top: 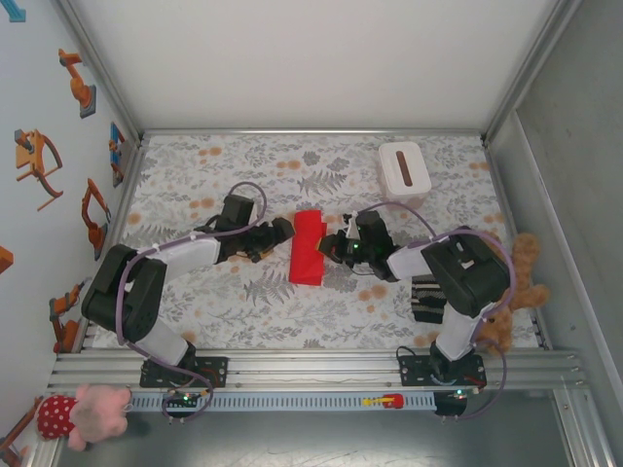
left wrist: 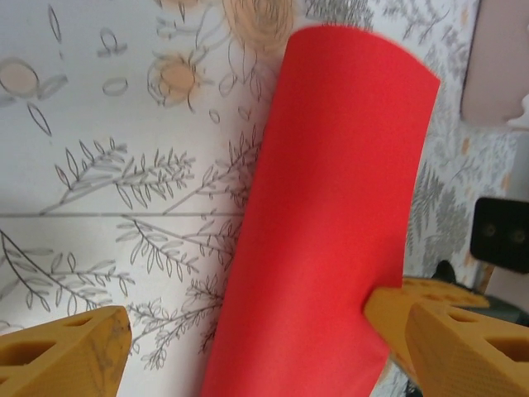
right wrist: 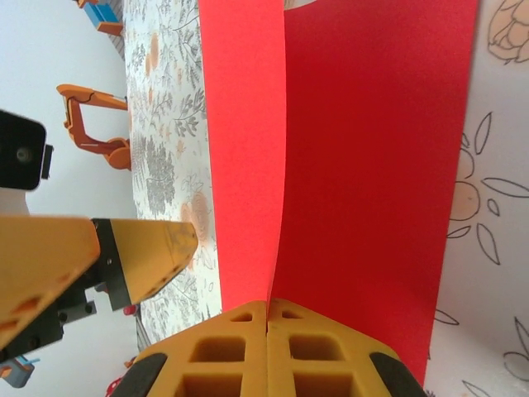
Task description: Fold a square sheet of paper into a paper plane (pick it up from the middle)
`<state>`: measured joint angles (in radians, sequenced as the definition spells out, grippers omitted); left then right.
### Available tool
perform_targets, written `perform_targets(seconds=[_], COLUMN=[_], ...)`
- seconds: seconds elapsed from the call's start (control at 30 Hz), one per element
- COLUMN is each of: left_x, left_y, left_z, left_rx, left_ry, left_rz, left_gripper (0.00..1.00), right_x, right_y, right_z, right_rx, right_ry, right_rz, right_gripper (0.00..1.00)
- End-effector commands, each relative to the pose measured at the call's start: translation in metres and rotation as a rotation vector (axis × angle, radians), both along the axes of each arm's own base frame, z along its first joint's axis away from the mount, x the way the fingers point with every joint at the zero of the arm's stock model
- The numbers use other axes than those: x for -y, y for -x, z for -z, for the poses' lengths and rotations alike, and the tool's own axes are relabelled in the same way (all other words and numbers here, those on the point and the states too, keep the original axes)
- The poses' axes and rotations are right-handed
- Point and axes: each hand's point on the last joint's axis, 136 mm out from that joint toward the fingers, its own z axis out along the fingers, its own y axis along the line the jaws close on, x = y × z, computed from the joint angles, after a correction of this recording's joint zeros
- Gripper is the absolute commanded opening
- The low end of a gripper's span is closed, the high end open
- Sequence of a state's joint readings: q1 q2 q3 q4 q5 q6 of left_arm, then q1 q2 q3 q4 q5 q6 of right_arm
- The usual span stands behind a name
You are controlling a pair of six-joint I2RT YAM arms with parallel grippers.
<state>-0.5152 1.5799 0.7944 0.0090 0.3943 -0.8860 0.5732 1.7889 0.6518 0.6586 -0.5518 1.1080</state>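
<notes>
The square sheet of paper [top: 310,246] is bright red and doubled over into a tall narrow strip at the middle of the floral table mat. My right gripper [top: 332,245] meets its right side. In the right wrist view that gripper [right wrist: 267,303] is shut on the paper [right wrist: 372,165], pinching a raised fold between its yellow pads. My left gripper [top: 279,233] sits at the strip's left side. In the left wrist view it [left wrist: 248,318] stands open, with the bowed paper [left wrist: 331,215] lying between its fingers [left wrist: 70,347]. My right gripper's finger touches the paper's edge.
A white box [top: 404,167] with a dark slot lies at the back right of the mat. A black block [top: 425,298] and a brown teddy bear [top: 516,282] sit by the right arm. A pink plush toy [top: 88,413] is at the near left, off the mat.
</notes>
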Motion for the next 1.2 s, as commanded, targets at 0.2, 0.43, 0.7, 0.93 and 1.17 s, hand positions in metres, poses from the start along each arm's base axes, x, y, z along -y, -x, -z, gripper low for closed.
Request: perform_targets(seconds=[0.2,0.43,0.7,0.93,1.17], left_x=[0.024,0.032,0.036,0.034,0.022], left_y=[0.010,0.007,0.006,0.006,0.011], left_z=[0.008,0.020,0.029,0.043,0.059], left_rx=[-0.018,-0.063,-0.088,-0.118,-0.153], left_ry=[-0.076,-0.115,-0.159,-0.208,-0.296], left_rz=[0.144,0.199,0.225,0.217,0.212], left_gripper=[0.77,0.70,0.61,0.53,0.42], right_x=[0.001,0.001,-0.002,-0.003,0.006], right_y=[-0.007,-0.008,-0.009,-0.007,-0.008], right_z=[0.020,0.021,0.023,0.024,0.019], right_rx=[-0.059,-0.081,-0.106,-0.124,-0.111], right_ry=[0.015,0.027,0.029,0.033,0.059], right_rz=[0.054,0.056,0.047,0.042,0.071], right_gripper=[0.00,0.00,0.00,0.00,0.02])
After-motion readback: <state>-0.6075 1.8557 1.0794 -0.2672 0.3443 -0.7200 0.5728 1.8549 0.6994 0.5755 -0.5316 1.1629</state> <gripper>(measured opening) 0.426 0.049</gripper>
